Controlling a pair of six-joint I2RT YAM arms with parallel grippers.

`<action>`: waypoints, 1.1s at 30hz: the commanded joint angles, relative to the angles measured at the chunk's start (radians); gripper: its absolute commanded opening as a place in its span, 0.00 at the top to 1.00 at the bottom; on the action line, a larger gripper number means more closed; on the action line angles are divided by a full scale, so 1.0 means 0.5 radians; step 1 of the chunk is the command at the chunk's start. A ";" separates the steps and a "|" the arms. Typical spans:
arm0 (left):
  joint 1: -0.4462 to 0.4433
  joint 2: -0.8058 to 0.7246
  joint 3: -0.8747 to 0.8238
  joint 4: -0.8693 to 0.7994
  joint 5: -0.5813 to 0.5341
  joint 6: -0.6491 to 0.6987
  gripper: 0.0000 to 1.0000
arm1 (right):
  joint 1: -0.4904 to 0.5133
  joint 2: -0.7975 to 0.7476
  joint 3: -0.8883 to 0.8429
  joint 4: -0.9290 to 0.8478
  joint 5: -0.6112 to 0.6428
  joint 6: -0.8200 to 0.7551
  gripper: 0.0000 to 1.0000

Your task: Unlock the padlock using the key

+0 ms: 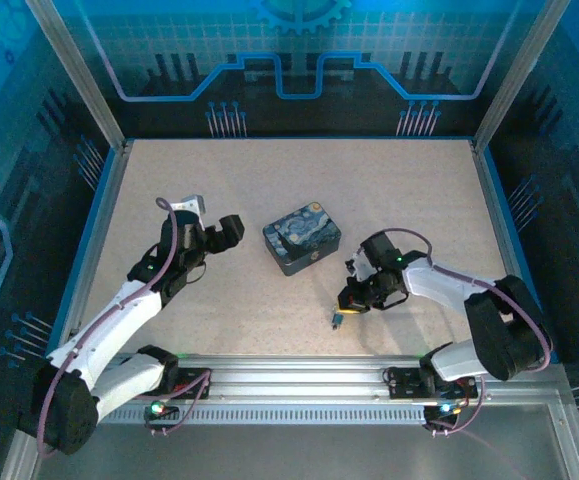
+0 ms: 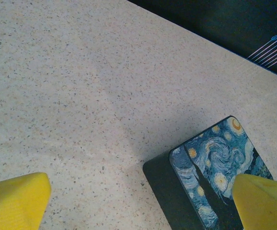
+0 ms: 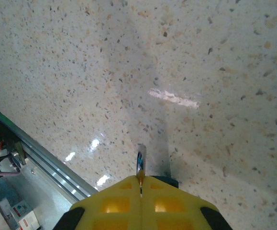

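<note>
This is a robotics lab test cell: a speckled beige desk [image 1: 299,200] fills the middle of the top view, fenced by bare aluminium posts [image 1: 79,72] slanting to the upper corners and by blue wall panels [image 1: 169,40] printed with circuit traces and a gear along the top edge. Across the bottom edge a slotted metal rail [image 1: 299,368] carries two white-and-black robot arms, the left arm [image 1: 119,310] at lower left and the right arm [image 1: 449,285] at lower right

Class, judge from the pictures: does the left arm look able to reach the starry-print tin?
Likely yes: the left gripper stands open, the tin sits close ahead, and only bare table lies between.
</note>
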 commanded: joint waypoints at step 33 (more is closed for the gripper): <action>0.087 -0.306 -0.022 -0.111 -0.468 0.242 0.01 | -0.382 -1.110 0.259 -0.176 1.091 -0.663 0.18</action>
